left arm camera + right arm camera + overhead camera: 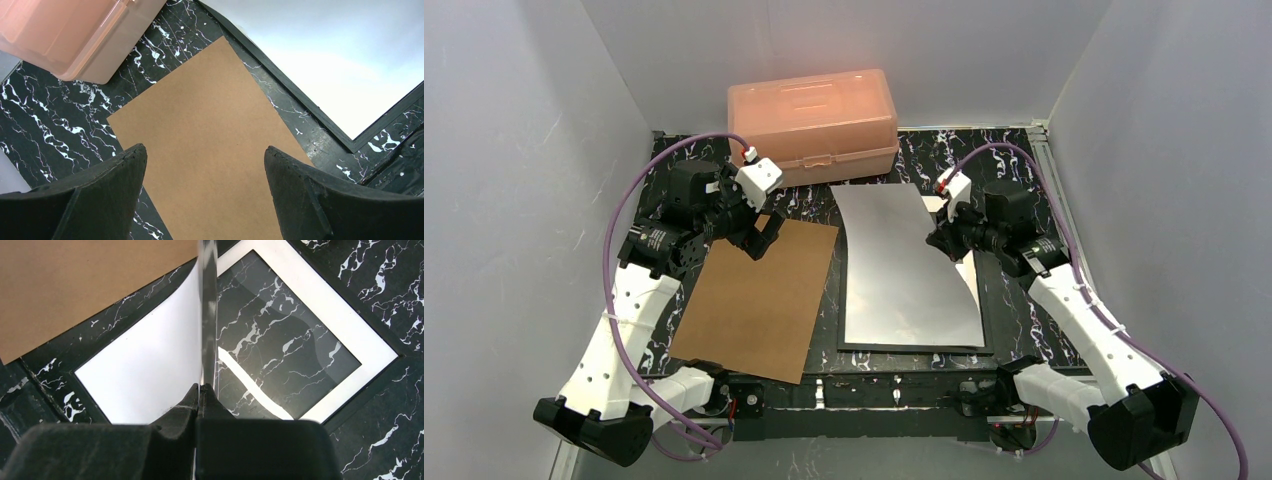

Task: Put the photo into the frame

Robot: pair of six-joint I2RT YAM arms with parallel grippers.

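From above, the photo [904, 260] lies white side up over the frame [914, 348], at 3 o'clock from the brown board [759, 295]. Only the right wrist view shows the right fingers [175, 420] pinching its lifted edge above a white mat [370, 347]. The left fingers [300, 185] stand wide over the board.

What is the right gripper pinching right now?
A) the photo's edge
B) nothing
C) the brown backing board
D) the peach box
A: the right gripper is shut on the raised edge of the photo above the frame, while the backing board lies flat beside it.
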